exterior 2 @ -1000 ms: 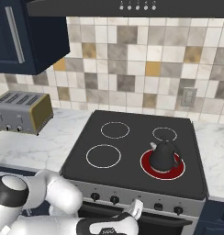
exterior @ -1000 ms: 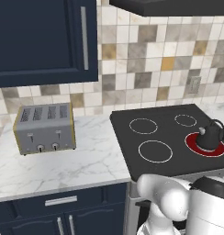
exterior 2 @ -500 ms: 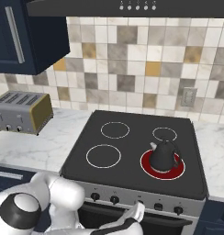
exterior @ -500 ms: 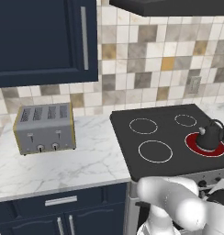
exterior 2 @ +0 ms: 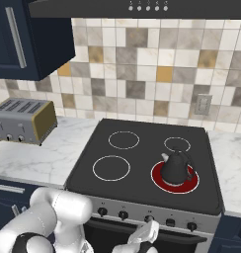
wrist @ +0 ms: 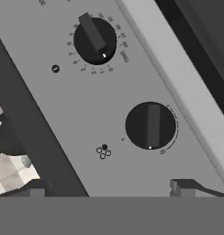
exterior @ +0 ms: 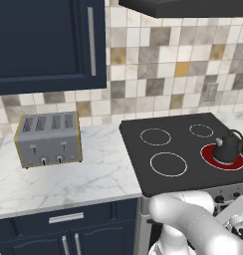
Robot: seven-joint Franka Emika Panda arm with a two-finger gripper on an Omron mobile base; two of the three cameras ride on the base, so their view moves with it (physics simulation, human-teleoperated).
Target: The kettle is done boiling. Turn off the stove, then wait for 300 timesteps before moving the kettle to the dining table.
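1. The fingers (wrist: 182, 187) stand spread wide and empty, and have come down to face the steel knob panel.
2. The flat black glass stove (exterior 2: 142, 168) is not yet off: one burner (exterior 2: 187, 184) glows red.
3. The small dark rounded kettle (exterior 2: 175, 167) sits on that burner.
4. The round dark knob (wrist: 150, 125) ahead, probably that burner's, is untouched.

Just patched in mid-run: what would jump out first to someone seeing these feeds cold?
The glowing red burner at the front right of the stove, with the dark kettle sitting on it. Next, the hand view's close look at two dark knobs on the steel oven front, with the gripper low before them, jaws wide apart. The grey toaster stands on the marble counter left of the stove.
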